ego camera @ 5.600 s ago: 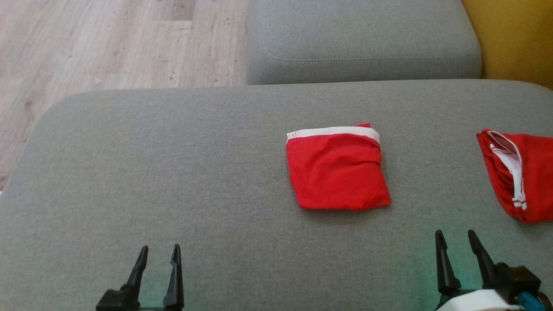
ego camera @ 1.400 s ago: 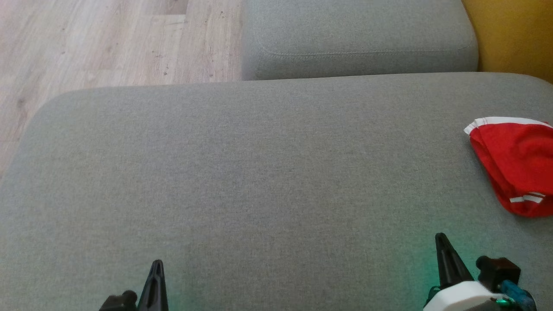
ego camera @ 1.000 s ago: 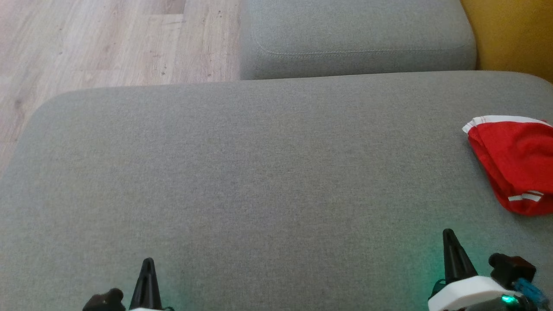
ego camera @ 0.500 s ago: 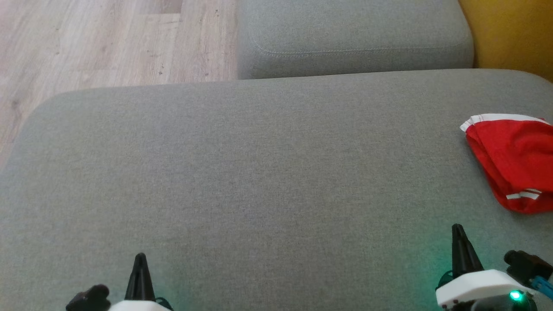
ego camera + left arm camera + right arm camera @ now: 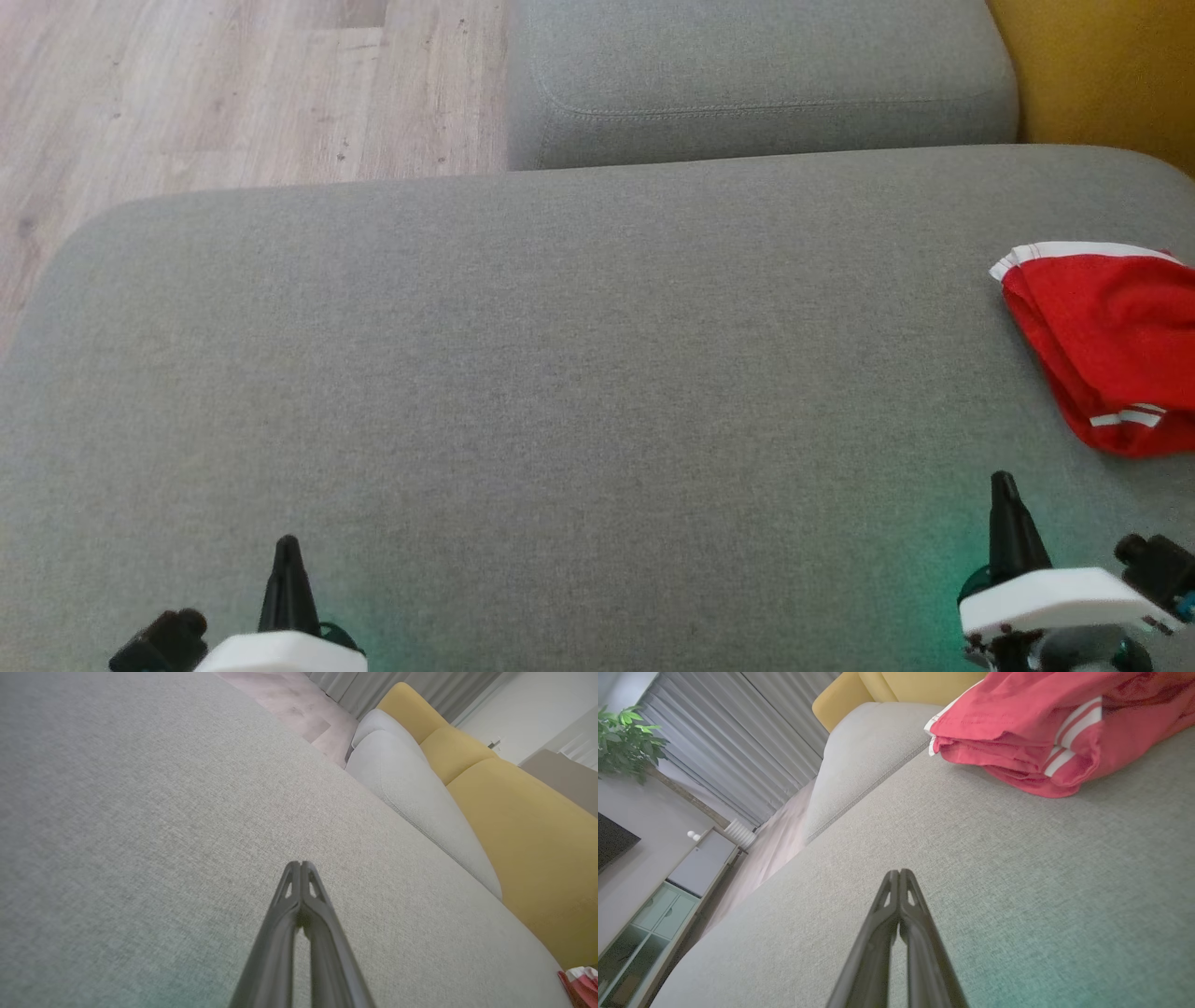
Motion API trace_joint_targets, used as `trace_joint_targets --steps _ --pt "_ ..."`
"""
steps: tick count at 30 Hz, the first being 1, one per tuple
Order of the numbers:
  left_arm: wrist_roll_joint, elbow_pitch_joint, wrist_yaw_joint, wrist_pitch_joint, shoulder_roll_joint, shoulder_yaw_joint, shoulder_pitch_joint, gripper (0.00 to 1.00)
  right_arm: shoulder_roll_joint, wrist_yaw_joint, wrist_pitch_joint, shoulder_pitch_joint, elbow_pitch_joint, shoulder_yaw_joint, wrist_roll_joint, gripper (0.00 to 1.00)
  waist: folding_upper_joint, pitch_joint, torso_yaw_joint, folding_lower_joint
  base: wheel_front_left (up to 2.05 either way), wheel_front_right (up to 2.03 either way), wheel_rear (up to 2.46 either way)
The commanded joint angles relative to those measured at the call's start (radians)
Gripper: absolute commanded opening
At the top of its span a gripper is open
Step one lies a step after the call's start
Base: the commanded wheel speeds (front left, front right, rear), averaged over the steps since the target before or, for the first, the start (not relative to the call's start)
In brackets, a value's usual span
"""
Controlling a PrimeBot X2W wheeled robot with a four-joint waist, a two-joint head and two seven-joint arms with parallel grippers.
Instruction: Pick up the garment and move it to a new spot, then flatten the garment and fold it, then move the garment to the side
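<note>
A red garment (image 5: 1116, 355) with white trim lies folded at the right edge of the grey sofa seat (image 5: 560, 373), cut off by the head view's border. In the right wrist view the garment (image 5: 1017, 732) sits ahead and to the right of my fingers, apart from them. My right gripper (image 5: 1005, 485) hovers low near the seat's front right, shut with nothing held; its fingertips meet (image 5: 899, 873). At the front left my left gripper (image 5: 286, 546) is shut and empty too (image 5: 300, 864). A sliver of the garment (image 5: 579, 984) shows far right in the left wrist view.
A second grey cushion (image 5: 756, 84) adjoins the seat at the back. Yellow upholstery (image 5: 1102, 75) rises at the back right. Wooden floor (image 5: 187, 93) lies beyond the seat's left and back-left edges. A cabinet (image 5: 668, 891) and a plant (image 5: 626, 742) stand across the room.
Both arms have drawn outward over the last second: the left gripper leftward, the right gripper rightward and a little up the view. The whole head view has shifted slightly left. The garment lies as before.
</note>
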Motion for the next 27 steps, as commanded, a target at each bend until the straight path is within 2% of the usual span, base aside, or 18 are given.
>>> trace_joint_targets --steps 1,27 --pt "-0.033 -0.036 -0.007 0.006 0.001 0.029 -0.054 0.0 -0.004 0.003 0.009 -0.054 -0.043 0.0 0.038 0.0 0.0 0.0 -0.001 0.0 0.0 0.0 0.0" --pt "-0.316 -0.071 -0.035 0.078 0.001 0.078 -0.088 0.0 -0.005 0.005 0.08 -0.084 -0.077 -0.021 0.349 0.0 0.0 0.005 -0.014 0.0 0.0 0.0 0.0"
